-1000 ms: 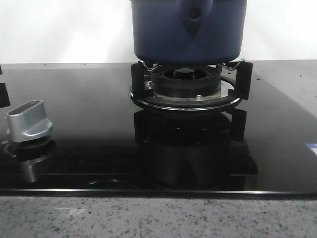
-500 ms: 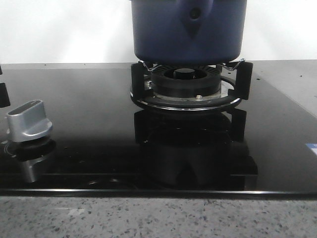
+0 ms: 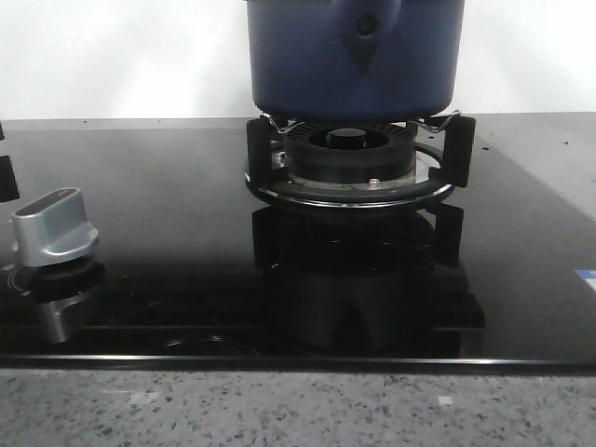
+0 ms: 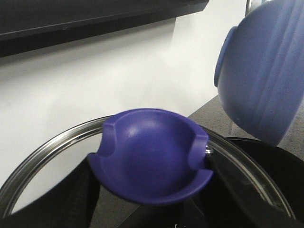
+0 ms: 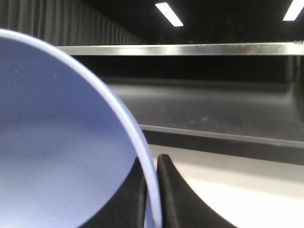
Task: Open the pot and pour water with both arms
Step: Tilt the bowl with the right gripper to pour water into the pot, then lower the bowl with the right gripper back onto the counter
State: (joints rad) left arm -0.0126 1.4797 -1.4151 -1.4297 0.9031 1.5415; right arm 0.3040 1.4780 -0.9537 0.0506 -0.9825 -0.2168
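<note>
At the lower left of the front view, a silver metal control knob point(image 3: 54, 223) stands on the glossy black glass cooktop point(image 3: 168, 233), and its reflection lies just below it. To the right, near the middle, a round black gas burner point(image 3: 349, 154) sits inside a black iron pot support point(image 3: 453, 149). On this support, at the top centre of the frame, rests the large round dark navy-blue pot point(image 3: 307, 65) with matte straight sides; a pointed handle mount with one rivet hole point(image 3: 368, 33) shows on its wall. The upper part of the pot is cut by the frame edge. Along the bottom runs a grey speckled stone counter point(image 3: 279, 410). No arm appears in this view.

In the left wrist view, a round glass lid with a steel rim point(image 4: 38, 156) fills the lower half, and its purple-blue plastic knob point(image 4: 149, 159) is in the centre. The black fingers point(image 4: 78, 202) of the left gripper point(image 4: 147, 209) stand on both sides of the knob, pinching it. At the upper right, a lighter-blue rounded bowl point(image 4: 266, 71) hangs tilted.

In the right wrist view, the thin rim of the same lighter-blue bowl point(image 5: 57, 142) lies between the two black fingers point(image 5: 178, 199) of the right gripper point(image 5: 152, 199), which are pressed on it.
</note>
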